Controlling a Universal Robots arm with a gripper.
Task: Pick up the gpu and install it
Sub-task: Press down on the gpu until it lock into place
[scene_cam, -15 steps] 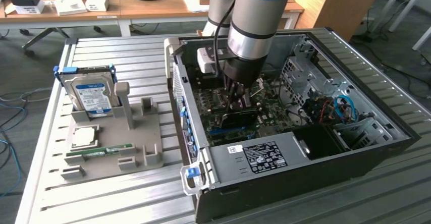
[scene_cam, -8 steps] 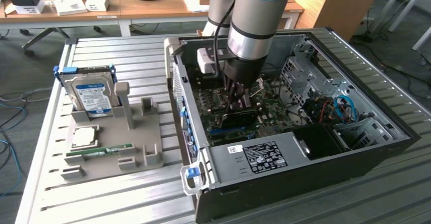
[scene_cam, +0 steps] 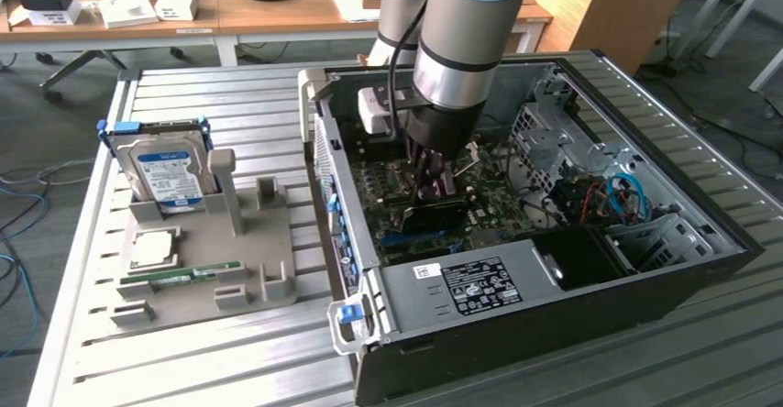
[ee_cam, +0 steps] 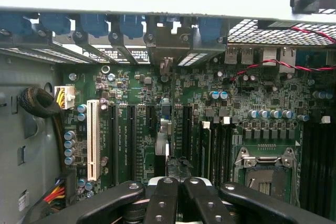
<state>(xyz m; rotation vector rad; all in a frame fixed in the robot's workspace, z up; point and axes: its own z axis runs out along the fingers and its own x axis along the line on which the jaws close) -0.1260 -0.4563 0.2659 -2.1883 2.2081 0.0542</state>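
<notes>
Wooden desks (scene_cam: 245, 17) behind, grey floor (scene_cam: 49, 123).

Honestly nothing was readable here. The hard drive (scene_cam: 170, 176) had a blue label with print too small to make out. The power supply (scene_cam: 490, 283) carried a black sticker and a small white one, both illegible. The motherboard (ee_cam: 157, 129) silkscreen markings were just tiny white smudges too.

The arm (scene_cam: 471, 31) is a thick cylinder, light blue at the top of the frame, then grey, then a silver band. Below sit a black wrist, a white box and a black cable. The gripper (ee_cam: 176, 203) has glossy black finger links studded with silver screws.
</notes>
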